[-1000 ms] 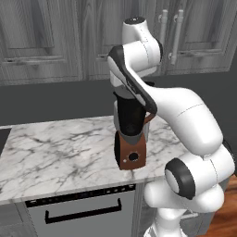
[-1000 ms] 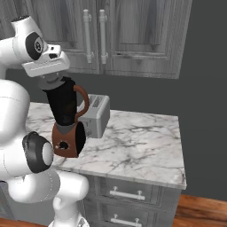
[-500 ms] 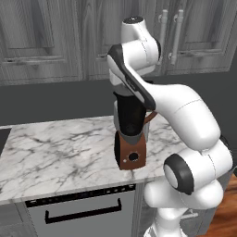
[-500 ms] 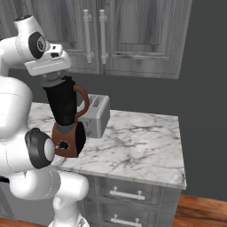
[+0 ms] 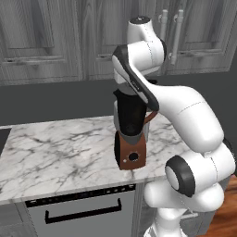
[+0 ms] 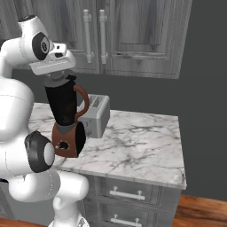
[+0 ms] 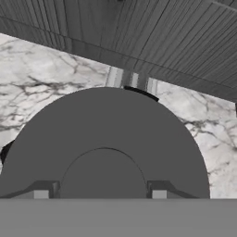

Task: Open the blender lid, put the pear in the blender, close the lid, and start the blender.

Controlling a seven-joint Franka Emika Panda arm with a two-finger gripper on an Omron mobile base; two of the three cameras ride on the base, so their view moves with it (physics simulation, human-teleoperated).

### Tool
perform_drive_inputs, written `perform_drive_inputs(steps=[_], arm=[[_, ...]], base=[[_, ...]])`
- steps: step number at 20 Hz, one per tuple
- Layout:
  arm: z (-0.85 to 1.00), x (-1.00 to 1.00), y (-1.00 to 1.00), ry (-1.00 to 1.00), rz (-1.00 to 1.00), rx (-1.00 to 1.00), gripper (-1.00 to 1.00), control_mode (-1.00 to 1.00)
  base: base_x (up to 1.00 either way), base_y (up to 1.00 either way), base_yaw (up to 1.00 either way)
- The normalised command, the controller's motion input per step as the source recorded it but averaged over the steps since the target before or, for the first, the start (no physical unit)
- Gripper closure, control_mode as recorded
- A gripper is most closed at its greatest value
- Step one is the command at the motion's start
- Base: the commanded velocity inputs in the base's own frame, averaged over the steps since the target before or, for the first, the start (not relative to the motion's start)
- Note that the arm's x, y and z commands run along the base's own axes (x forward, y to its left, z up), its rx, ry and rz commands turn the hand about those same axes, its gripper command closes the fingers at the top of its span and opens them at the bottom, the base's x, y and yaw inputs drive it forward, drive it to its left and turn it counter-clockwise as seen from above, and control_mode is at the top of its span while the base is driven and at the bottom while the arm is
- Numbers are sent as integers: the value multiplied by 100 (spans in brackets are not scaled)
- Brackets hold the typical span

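Pincer (image 7: pixel 102 196) stays on blender lid (image 7: pixel 106 134).

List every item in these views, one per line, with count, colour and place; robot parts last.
blender: one, near-black jar, brown handle, reddish-brown base with black knob; front of the counter.
blender lid: one, dark grey; on the jar top, its raised knob between the fingertips.
toaster: one, silver; behind the blender.
counter: one, white marble.
cabinets: grey wood, above the counter.
arm: one, white.
gripper: one, closed on the lid's knob.
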Motion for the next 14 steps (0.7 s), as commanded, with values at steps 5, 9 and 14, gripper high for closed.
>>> perform_drive_inputs(steps=[5,9,14], arm=[[-13,0,-3,-3,0,1,100,-100],[-12,5,13,0,0,0,100,-100],[-7,0,16,-1,0,0,100,-100]], base=[[0,0,0],[0,0,0],[0,0,0]])
